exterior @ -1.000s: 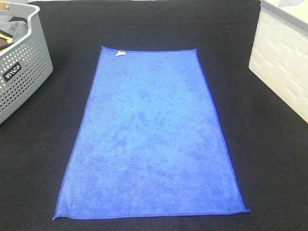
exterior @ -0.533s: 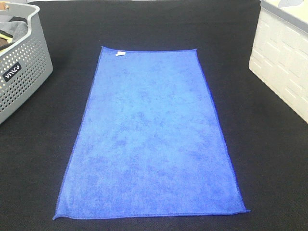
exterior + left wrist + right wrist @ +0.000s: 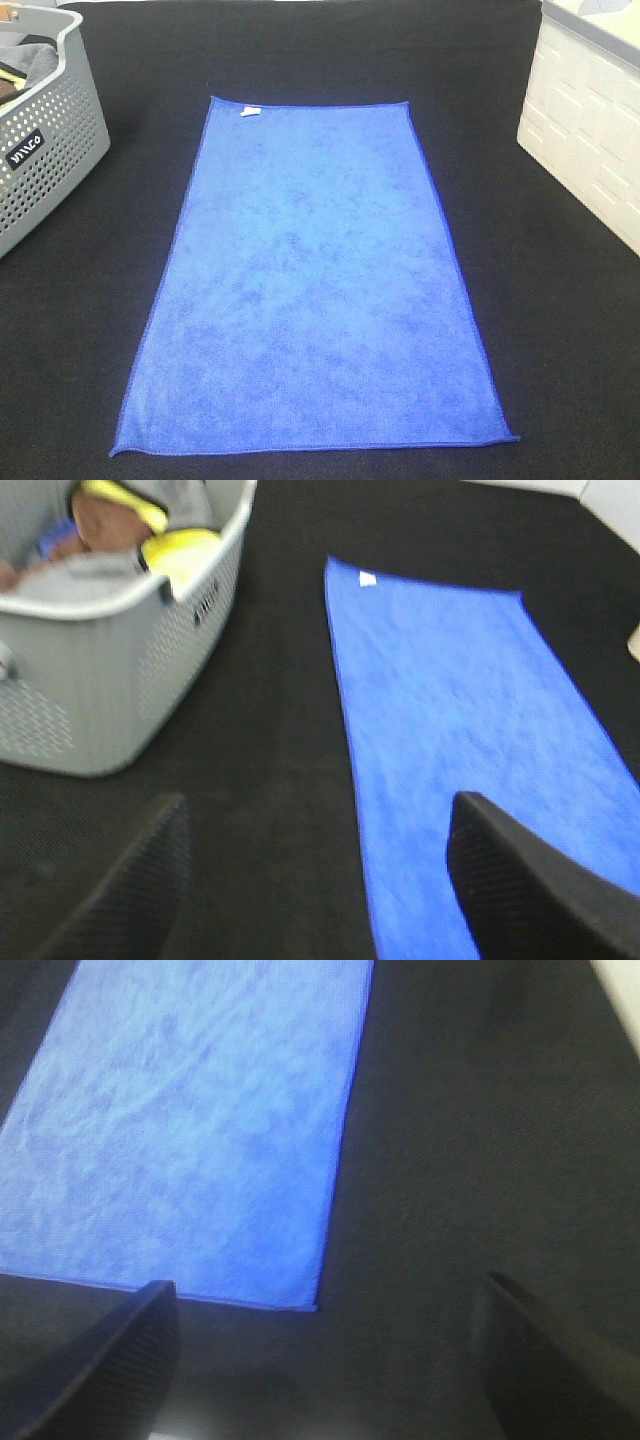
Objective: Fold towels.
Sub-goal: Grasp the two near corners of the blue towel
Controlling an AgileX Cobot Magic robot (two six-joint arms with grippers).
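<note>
blue towel [image 3: 315, 280] lies flat, unfolded, mid black mat [image 3: 560, 330]; left gripper [image 3: 315, 820] and right gripper [image 3: 325, 1295] both spread wide, empty, so i'd pinch both near corners at once, lift level, carry to the far edge, match hems before letting go.

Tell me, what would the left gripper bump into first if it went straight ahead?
The left gripper would probably meet the black cloth-covered table first, right beside the long edge of the bright blue rectangular microfibre towel; depth is unclear.
</note>
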